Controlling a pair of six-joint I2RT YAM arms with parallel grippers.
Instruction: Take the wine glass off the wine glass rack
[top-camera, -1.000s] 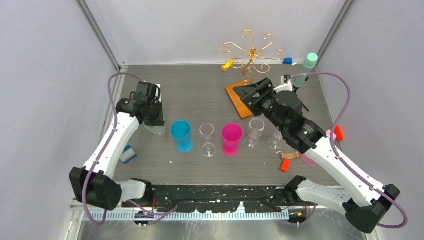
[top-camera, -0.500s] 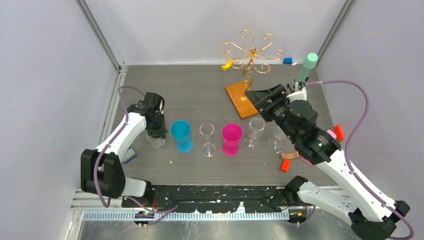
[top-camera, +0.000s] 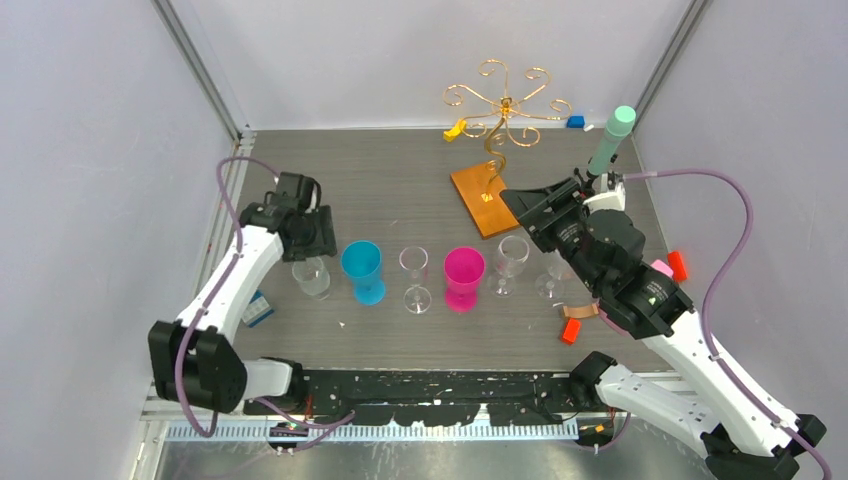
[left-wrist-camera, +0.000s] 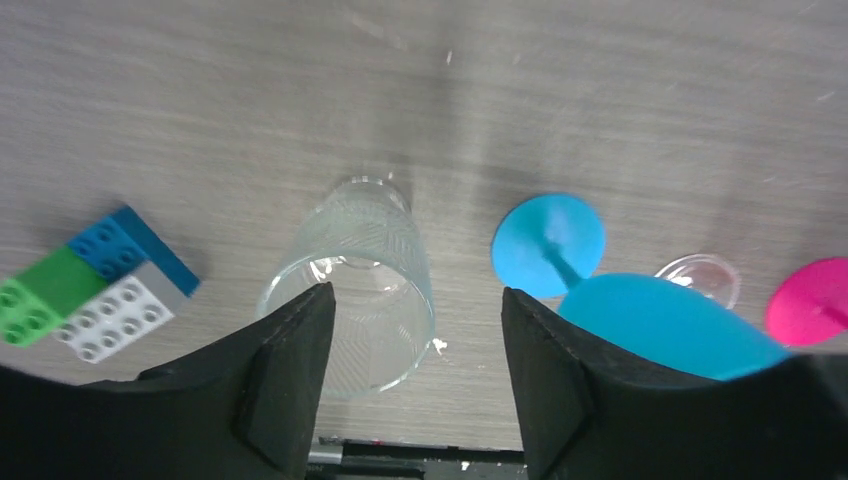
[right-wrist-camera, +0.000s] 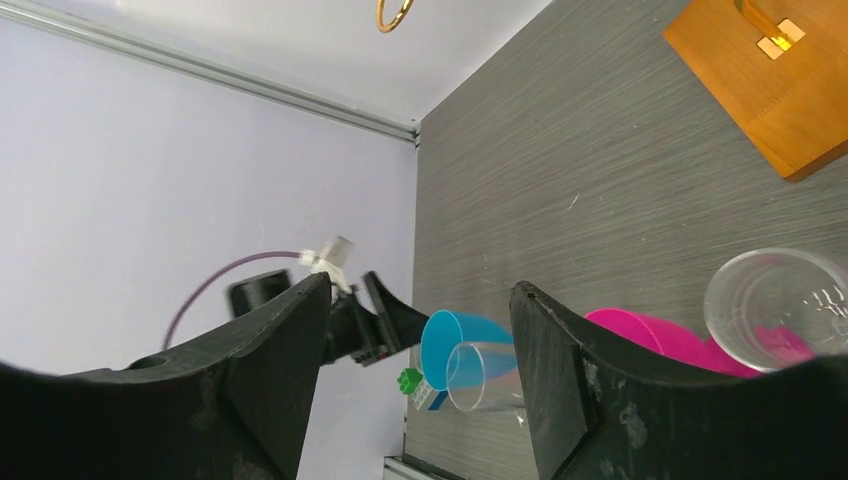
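Left hand (top-camera: 312, 236) sits over the bench (top-camera: 400, 180) with its fingers spread wide. The clear tumbler (left-wrist-camera: 350, 285) stands upright between them, close to one finger, with a clear gap to the other. From above, that glass is at 6 o'clock of the hand, first in a row with the blue goblet (top-camera: 362, 270). The wine glass rack (top-camera: 497, 105) stands well apart, at 2 o'clock. Right hand (top-camera: 528, 205) is spread too, nothing in it, and the rack's wooden base (top-camera: 480, 200) is just beside it at 9 o'clock.
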